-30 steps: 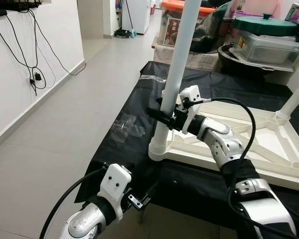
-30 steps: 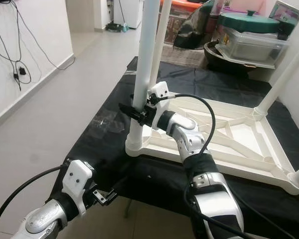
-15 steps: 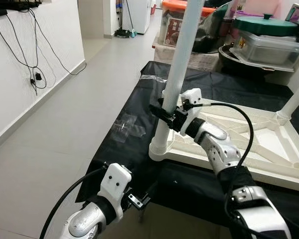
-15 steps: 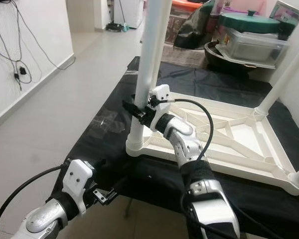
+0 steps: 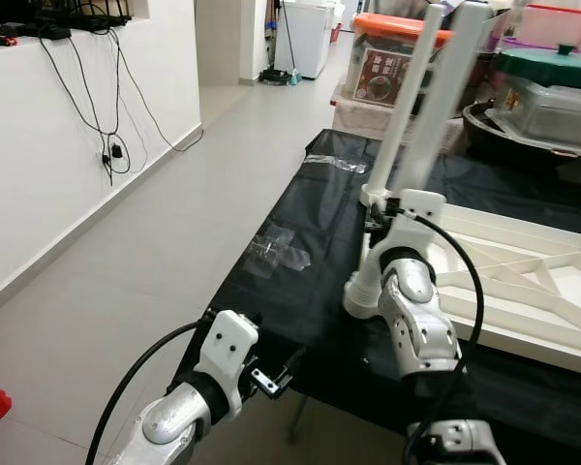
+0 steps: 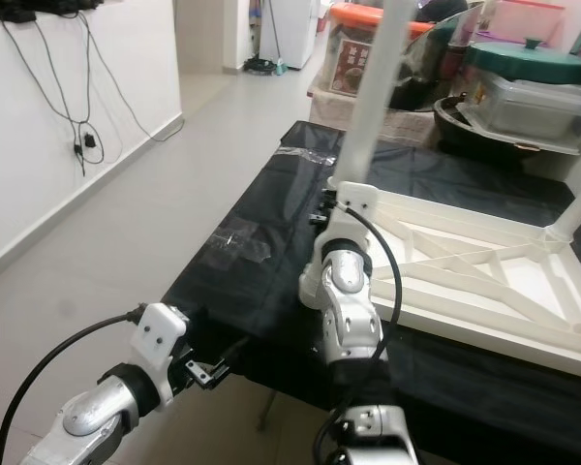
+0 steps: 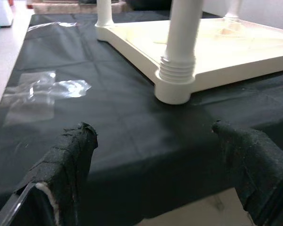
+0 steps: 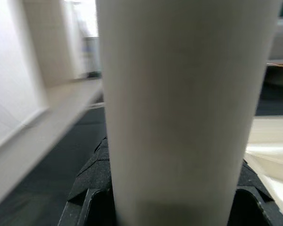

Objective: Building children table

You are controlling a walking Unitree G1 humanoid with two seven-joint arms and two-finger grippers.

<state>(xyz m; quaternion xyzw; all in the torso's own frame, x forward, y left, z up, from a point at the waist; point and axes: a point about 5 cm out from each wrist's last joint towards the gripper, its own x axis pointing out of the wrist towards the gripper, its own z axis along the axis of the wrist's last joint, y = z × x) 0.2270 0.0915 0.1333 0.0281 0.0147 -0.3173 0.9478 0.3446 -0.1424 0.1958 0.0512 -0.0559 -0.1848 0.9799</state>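
Our left gripper (image 7: pixel 153 160) hangs with fingers spread wide, low beside the black sheet (image 5: pixel 300 281). Further right, our right gripper (image 8: pixel 174 188) clamps the white table leg (image 5: pixel 407 145), which stands upright in the upturned tabletop's (image 6: pixel 484 281) near corner socket.

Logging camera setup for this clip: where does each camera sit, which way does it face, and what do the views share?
Left eye view: head camera, facing forward and down at the upturned table top on black sheet; both silver arms show.
Right eye view: same scene, other stereo eye.
Left wrist view: looks along the open left gripper at the near table leg in its corner socket.
Right wrist view: right gripper, closed around that leg, close up.
Shared: the near table leg appears in all four.
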